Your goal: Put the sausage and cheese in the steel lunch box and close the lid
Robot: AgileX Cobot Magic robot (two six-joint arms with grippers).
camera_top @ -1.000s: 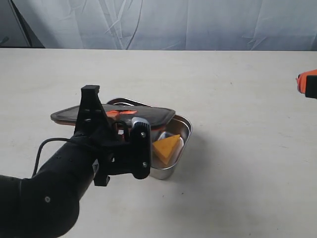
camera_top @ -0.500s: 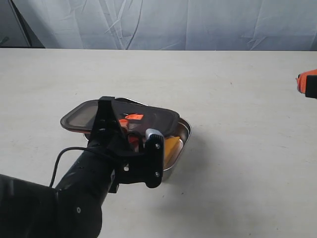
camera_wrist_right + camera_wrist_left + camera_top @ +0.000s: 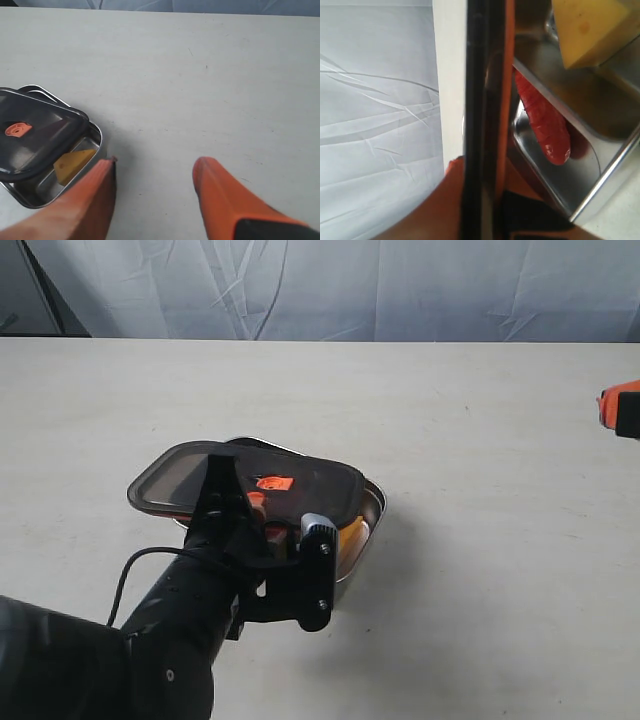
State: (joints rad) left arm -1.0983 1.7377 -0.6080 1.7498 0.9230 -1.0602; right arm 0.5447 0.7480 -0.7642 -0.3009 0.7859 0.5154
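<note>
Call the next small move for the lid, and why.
Probably slide the lid toward the uncovered end of the box, then lower it. It hangs in the left jaws, overhanging the box on one side, while the cheese end is exposed. Both the sausage and cheese are inside.

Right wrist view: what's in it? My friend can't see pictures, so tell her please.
A dark lid partly covers a steel box, leaving a yellow cheese wedge showing at one end. The right gripper, its orange fingers apart, hangs above the pale table beside the box.
</note>
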